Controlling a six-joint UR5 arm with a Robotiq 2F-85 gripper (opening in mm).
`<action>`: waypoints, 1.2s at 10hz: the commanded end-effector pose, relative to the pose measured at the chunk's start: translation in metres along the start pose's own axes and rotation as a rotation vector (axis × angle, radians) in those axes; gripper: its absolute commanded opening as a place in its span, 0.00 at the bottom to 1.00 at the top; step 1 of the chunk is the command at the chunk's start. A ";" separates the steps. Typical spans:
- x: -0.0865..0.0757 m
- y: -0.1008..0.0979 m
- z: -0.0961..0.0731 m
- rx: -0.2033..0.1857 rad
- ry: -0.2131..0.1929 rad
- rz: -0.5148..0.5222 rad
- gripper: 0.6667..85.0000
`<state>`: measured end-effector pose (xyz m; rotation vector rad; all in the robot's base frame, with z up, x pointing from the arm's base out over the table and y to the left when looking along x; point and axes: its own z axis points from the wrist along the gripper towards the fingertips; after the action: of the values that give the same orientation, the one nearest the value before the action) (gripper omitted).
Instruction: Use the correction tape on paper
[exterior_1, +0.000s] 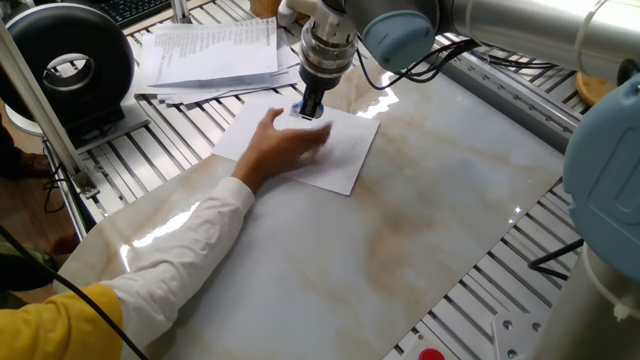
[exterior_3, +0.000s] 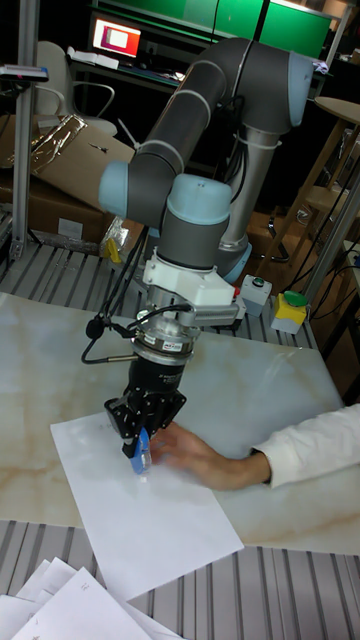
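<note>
Correction tape (exterior_3: 141, 449) sits pinched, seemingly, in the claw (exterior_3: 139, 441), tip above the paper (exterior_3: 150, 520).

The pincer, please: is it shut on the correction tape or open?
Shut on it: the pincer clamps the blue correction tape, tip above the paper.

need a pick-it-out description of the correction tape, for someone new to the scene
Start at the marble tabletop and find the blank white paper lying on it, next to a stack of printed papers. Over that sheet the arm's pincer is shut on the correction tape: a tiny blue-and-clear plastic piece, beside a person's hand.
</note>
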<state>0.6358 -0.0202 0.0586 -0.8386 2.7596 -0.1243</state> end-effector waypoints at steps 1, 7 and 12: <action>0.004 0.000 -0.001 -0.007 0.014 0.031 0.01; 0.097 0.003 -0.018 -0.081 0.315 0.142 0.01; 0.136 0.027 -0.026 -0.180 0.414 0.248 0.01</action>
<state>0.5239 -0.0715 0.0496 -0.6248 3.2136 -0.0381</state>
